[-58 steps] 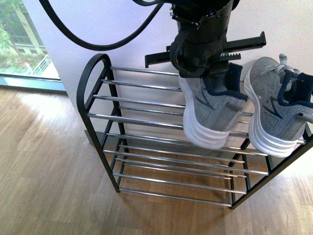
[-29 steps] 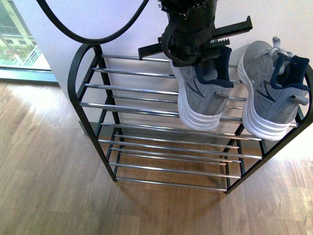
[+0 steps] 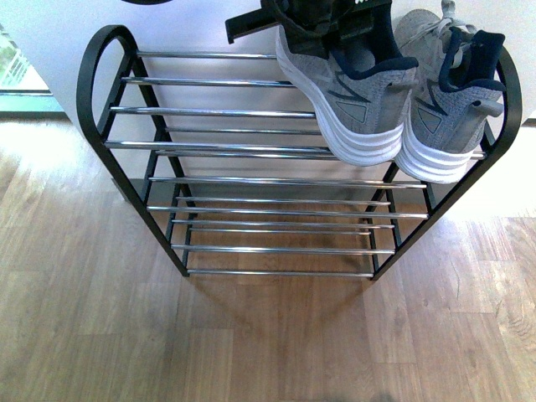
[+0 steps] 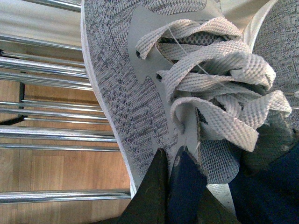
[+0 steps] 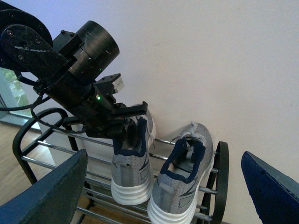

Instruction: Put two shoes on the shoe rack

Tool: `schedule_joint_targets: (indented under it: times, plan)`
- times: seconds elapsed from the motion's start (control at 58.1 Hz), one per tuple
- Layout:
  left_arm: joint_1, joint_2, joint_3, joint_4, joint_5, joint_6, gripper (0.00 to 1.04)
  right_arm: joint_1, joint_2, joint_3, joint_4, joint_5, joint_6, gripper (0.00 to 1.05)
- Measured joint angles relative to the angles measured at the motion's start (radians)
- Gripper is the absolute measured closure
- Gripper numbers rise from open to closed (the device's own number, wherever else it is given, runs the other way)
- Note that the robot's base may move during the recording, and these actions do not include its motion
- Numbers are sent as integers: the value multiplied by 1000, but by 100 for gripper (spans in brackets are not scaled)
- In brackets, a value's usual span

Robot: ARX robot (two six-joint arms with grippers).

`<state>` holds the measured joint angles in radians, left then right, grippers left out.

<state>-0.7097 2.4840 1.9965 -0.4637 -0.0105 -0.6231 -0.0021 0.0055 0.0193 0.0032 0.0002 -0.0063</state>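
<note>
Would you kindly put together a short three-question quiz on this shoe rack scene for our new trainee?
1. True or false: the right claw is open and holds nothing.
2. Which claw grips the inner sneaker? A. the left claw; B. the right claw; C. neither.
3. Fill in: the inner sneaker and the outer sneaker are both at the shoe rack's ___ tier.

Key: 1 true; 2 A; 3 top.
</note>
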Motion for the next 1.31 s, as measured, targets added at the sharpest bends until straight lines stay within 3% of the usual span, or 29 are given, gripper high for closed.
schedule_joint_targets:
  times: [0.292, 0.585, 0.826, 1.307]
  plan:
    - [-1, -19, -61, 5, -11, 51, 103, 0, 0, 0, 0, 0, 0, 9]
    - [-7, 7, 37, -15, -13, 93, 103, 0, 0, 0, 0, 0, 0, 9]
    - [-7, 7, 10, 22, -12, 83, 103, 0, 0, 0, 0, 0, 0, 9]
    - [-7, -26, -32, 79, 30, -38, 26, 0, 0, 0, 0, 0, 0, 9]
